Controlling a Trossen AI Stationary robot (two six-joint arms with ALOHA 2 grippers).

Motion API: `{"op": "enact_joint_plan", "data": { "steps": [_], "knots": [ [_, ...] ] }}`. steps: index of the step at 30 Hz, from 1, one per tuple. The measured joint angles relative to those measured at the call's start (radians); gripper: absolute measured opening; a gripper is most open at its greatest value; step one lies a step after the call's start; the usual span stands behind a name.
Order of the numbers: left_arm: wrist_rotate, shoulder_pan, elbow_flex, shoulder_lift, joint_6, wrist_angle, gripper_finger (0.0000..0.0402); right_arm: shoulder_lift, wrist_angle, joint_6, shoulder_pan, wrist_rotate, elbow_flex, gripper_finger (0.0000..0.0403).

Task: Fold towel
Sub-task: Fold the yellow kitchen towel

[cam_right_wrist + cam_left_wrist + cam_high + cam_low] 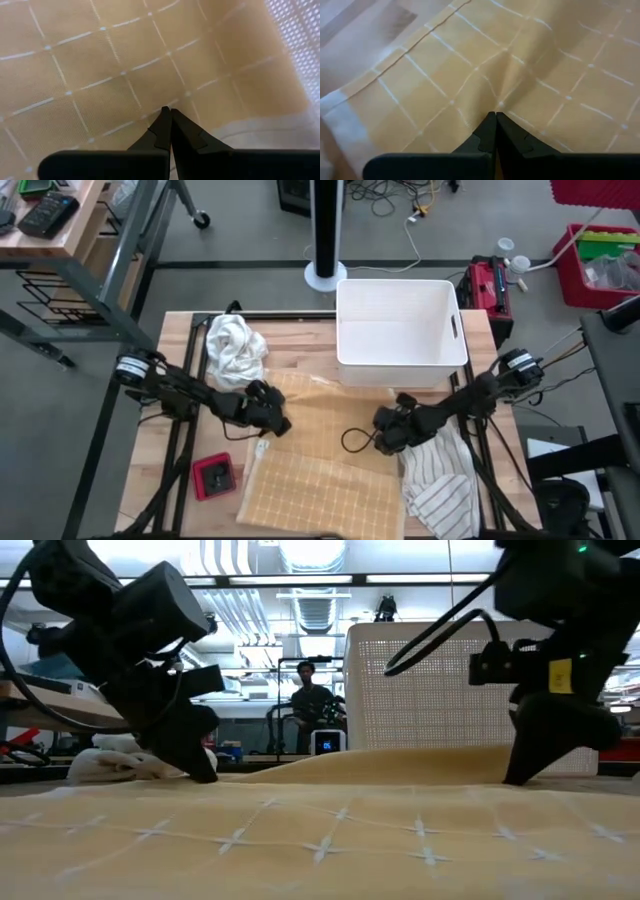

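A tan towel (320, 480) with a white grid lies spread on the wooden table, its near part flat. Across its middle a low ridge (400, 755) rises between my two grippers. My left gripper (280, 425) is shut at the towel's left side, and its tips (496, 114) point down into puckered cloth. My right gripper (383, 442) is shut at the towel's right side, slanting down onto the cloth (167, 110). My left gripper presses its shut tips on a small pucker of the towel (499, 102), slanting down from the table's left. Creases run out from the tips; the cloth around them lies on the table. My right gripper has its shut tips on the towel near its right edge (172, 102), slanting down from the right. How many layers it has I cannot tell.
A white bin (400, 355) stands just beyond the towel's far edge. A crumpled white cloth (235, 345) lies at the far left, a striped cloth (440, 485) at the near right. A red and black object (213, 476) lies near the left, and a black cable loop (355, 442) hangs from my right arm above the towel.
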Motion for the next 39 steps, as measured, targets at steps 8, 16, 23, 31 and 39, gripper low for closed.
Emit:
{"op": "enact_joint_plan", "data": {
  "steps": [8, 16, 23, 31, 39],
  "knots": [
    [0.061, 0.0, 0.007, -0.014, -0.078, -0.048, 0.0, -0.061, -0.021, -0.009, -0.008, -0.01, -0.006, 0.0],
    [0.13, -0.02, 0.028, -0.073, -0.06, -0.137, 0.0, -0.238, -0.156, 0.131, 0.0, 0.002, -0.016, 0.0],
    [0.149, -0.028, 0.032, -0.207, -0.149, -0.307, 0.0, -0.482, -0.15, 0.234, 0.0, -0.047, -0.154, 0.0],
    [0.105, -0.031, -0.02, -0.362, -0.203, -0.321, 0.0, -0.685, 0.046, 0.356, -0.024, -0.087, -0.337, 0.0002],
    [0.069, -0.032, -0.08, -0.394, -0.216, -0.254, 0.0, -0.705, 0.099, 0.381, -0.083, -0.034, -0.399, 0.009]
  ]
}}
